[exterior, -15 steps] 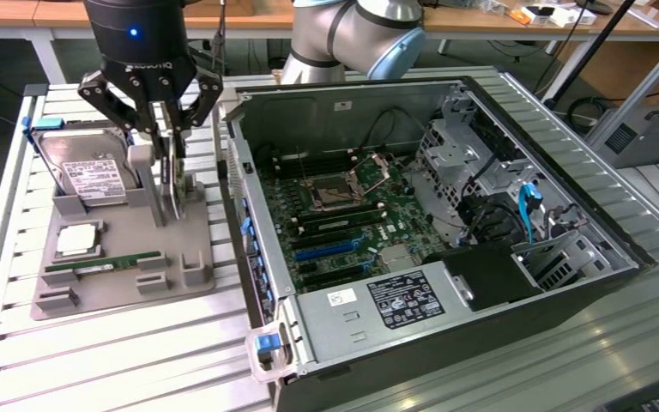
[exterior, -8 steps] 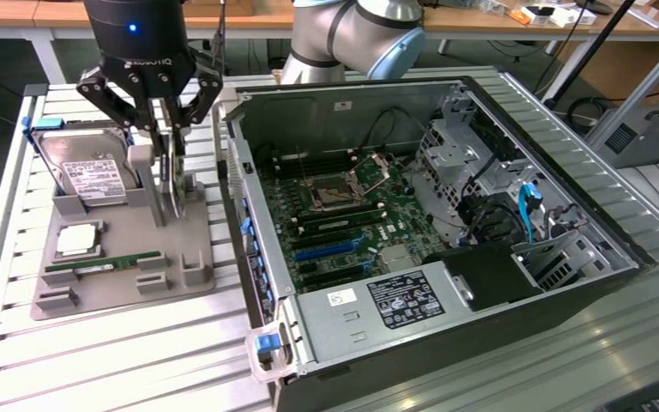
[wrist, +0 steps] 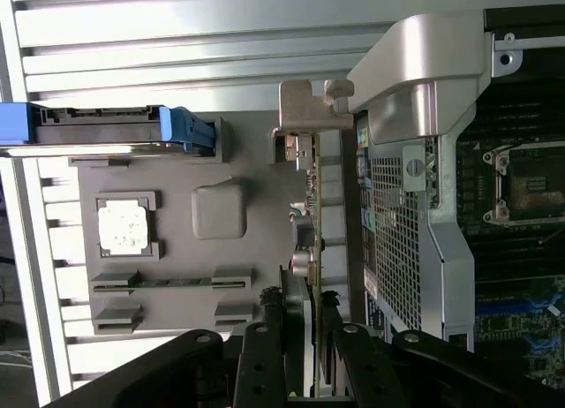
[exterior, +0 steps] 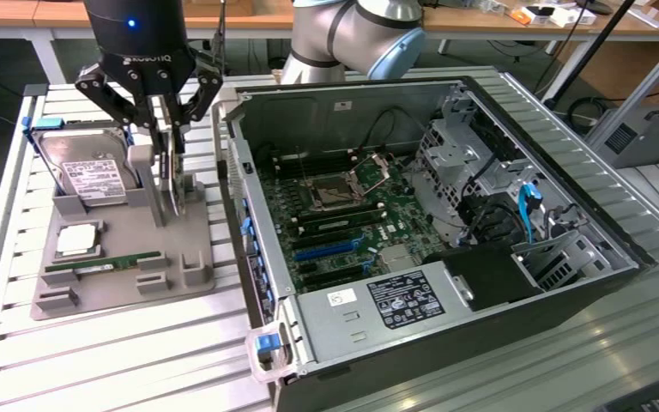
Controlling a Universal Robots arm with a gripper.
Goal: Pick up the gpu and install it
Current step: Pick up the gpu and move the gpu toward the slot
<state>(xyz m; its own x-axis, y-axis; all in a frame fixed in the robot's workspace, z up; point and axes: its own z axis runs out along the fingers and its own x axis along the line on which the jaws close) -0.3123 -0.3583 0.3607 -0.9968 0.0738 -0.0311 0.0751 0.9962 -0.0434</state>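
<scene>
Claw (exterior: pixel 162 129) closed on the gpu (exterior: pixel 169 184), fingers pinching the two flat faces near one end. Fingers (wrist: pixel 265 355) seen dark and ribbed on either side of the card's thin edge.

Card seen edge-on from the wrist, faces running parallel to the near side wall of the computer case (exterior: pixel 263 257). From the exterior view it reads as a tall narrow strip hanging below the claw, long axis near upright and leaning slightly. In the wrist view the long axis leads straight away from the fingers, and the silver bracket (wrist: pixel 305 108) sits at the end farthest from them. The green board edge shows along the run.

Position: over the grey tray (exterior: pixel 112 292), on the side nearest the case, just beside a grey block (exterior: pixel 141 167) of the tray. Cannot tell whether the lower end touches the tray. Card is outside the case, apart from the motherboard (exterior: pixel 341 223).

On the tray, toward the exterior view's left: hard drive (exterior: pixel 89 176) with white label, propped in blue-edged holders; a square processor (exterior: pixel 78 240) below it; a narrow green RAM stick (exterior: pixel 106 260) standing on its long edge in its clips.

Case lies open on its side on the slatted metal table (exterior: pixel 100 360), power supply (exterior: pixel 393 300) toward the front.
</scene>
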